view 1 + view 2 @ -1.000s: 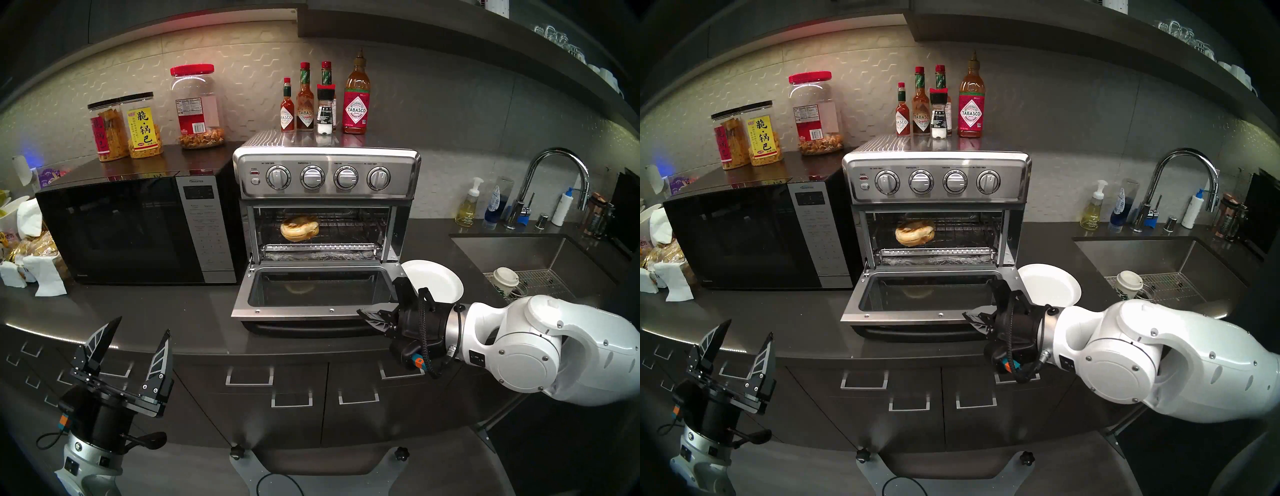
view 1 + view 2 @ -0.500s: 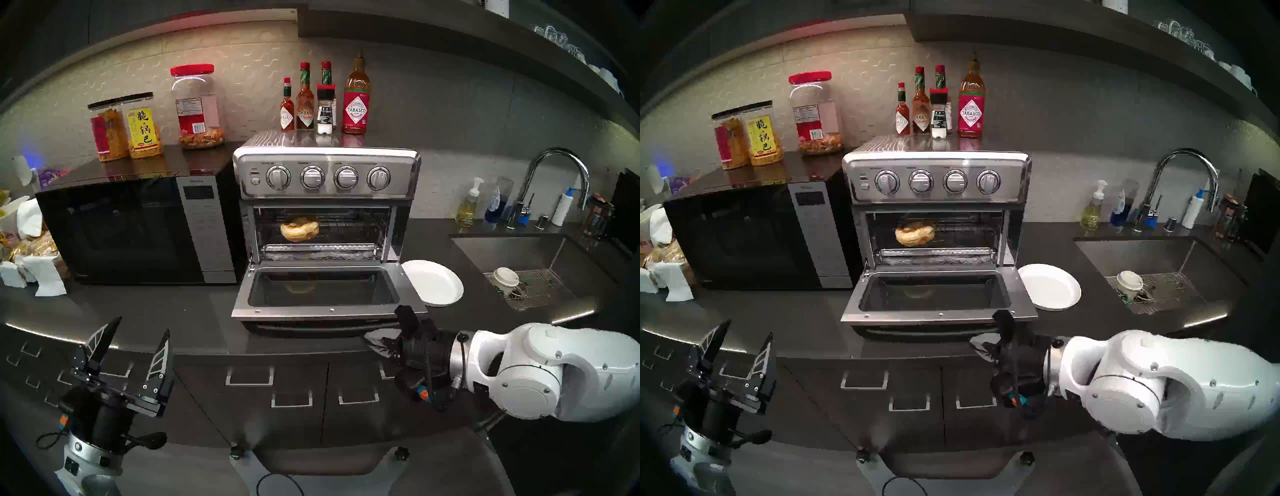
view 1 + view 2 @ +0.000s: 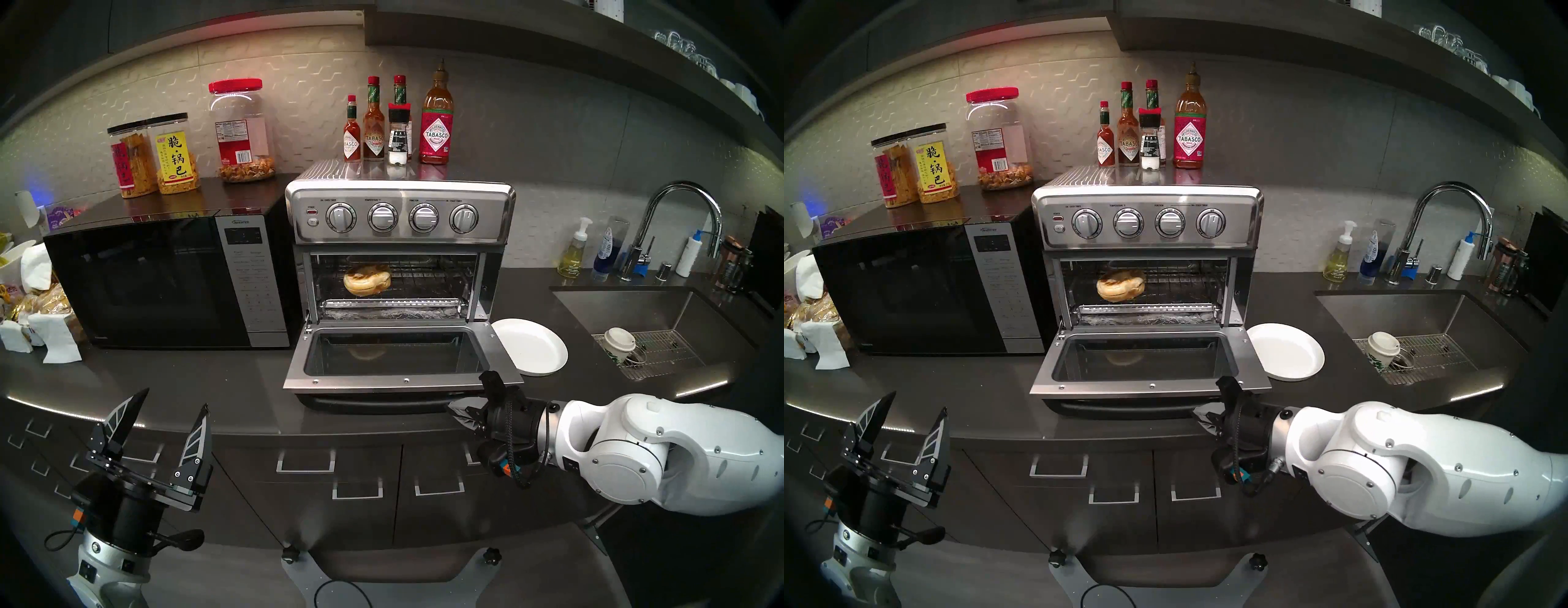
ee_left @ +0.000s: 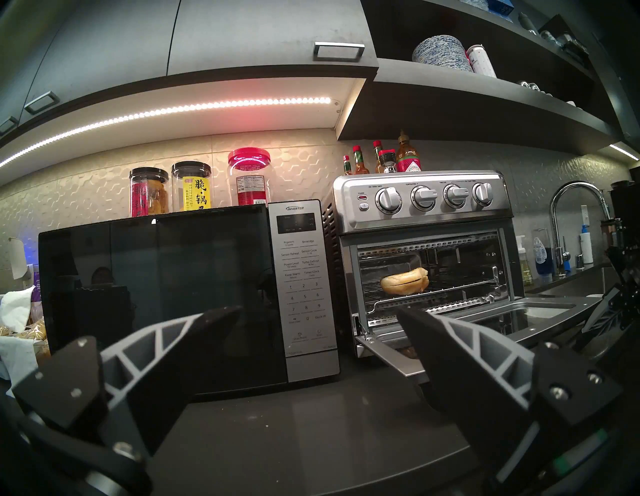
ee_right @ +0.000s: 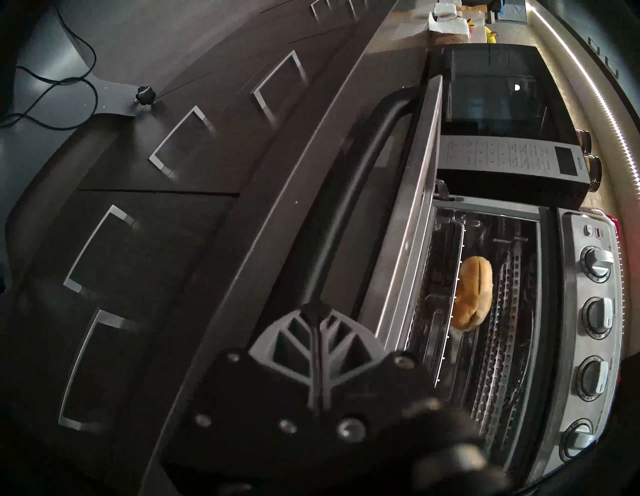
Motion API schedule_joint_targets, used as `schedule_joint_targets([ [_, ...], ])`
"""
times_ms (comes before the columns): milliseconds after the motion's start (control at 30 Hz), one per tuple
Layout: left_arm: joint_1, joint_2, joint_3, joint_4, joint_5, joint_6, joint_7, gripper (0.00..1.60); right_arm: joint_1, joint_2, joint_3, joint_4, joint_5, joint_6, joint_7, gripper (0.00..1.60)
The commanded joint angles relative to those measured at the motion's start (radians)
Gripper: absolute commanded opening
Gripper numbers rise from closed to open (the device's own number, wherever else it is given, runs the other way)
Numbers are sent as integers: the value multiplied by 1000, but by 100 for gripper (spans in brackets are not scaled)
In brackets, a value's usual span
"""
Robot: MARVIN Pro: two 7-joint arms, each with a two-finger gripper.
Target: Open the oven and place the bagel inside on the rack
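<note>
The stainless oven (image 3: 399,216) stands with its glass door (image 3: 394,382) dropped flat. The tan bagel (image 3: 367,280) (image 3: 1121,285) lies on the wire rack (image 3: 428,282), left of the middle, and also shows in the wrist views as the bagel (image 4: 404,281) (image 5: 472,298). My right gripper (image 3: 452,409) (image 5: 316,306) is shut and empty. It sits just under the door's front right corner, at the right end of the dark bar handle (image 5: 353,194). My left gripper (image 3: 174,400) (image 4: 318,310) hangs open and empty at the counter's front left.
A white plate (image 3: 530,346) lies right of the door, and a black microwave (image 3: 148,280) stands left of the oven. Sauce bottles (image 3: 437,123) stand on the oven. A sink (image 3: 649,314) with a paper cup (image 3: 620,342) is at the right.
My right gripper, still shut, has dropped from the door's front right edge to the handle's level below it. The door, the bagel and the left arm have not moved.
</note>
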Motion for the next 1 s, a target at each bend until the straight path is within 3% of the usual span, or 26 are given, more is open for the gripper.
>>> schedule_joint_targets([
  [0,0,1,-2,-20,-1,0,-1,160,35,-123,-9,50,-23,-13,18,0],
  [233,0,1,-2,-20,-1,0,-1,160,49,-155,-16,75,-24,-17,28,0],
  [967,1,1,-2,-21,0,0,-1,160,64,-158,15,44,-26,0,51,0],
])
